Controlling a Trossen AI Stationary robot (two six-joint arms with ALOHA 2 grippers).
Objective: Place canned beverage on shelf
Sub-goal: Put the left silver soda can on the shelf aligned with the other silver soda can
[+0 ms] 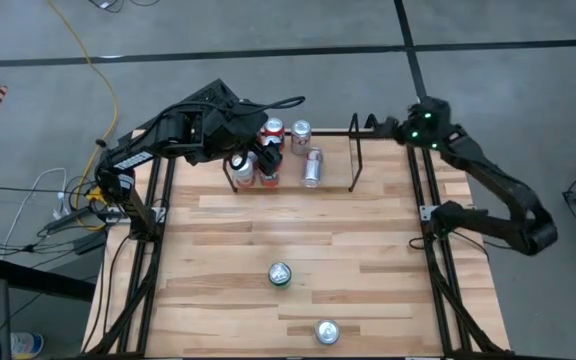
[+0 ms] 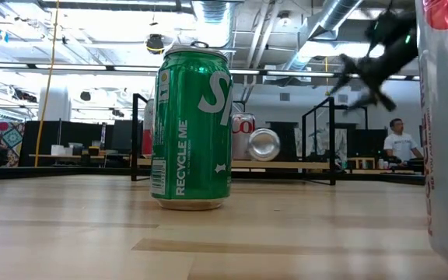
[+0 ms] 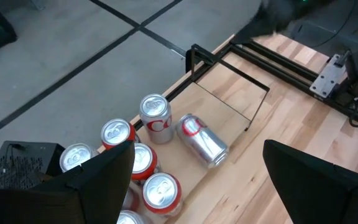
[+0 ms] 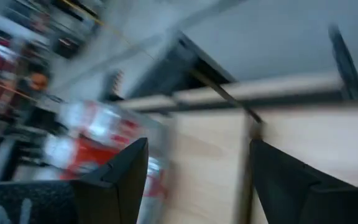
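Wooden surface [image 1: 298, 235]: the shelf [image 1: 293, 165] at its far edge holds silver-and-red cans [image 3: 154, 115], one tipped over [image 3: 202, 141]. Left hand [image 3: 197, 180] hovers above them, spread, empty. Right hand [image 4: 197, 180] near the shelf's end, parted, empty. Green can [image 1: 281, 274] stands mid-surface.

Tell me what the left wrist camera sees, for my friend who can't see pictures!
The open left gripper hovers over the shelf, where several red-and-silver cans stand upright. One silver can lies tipped on its side beside them.
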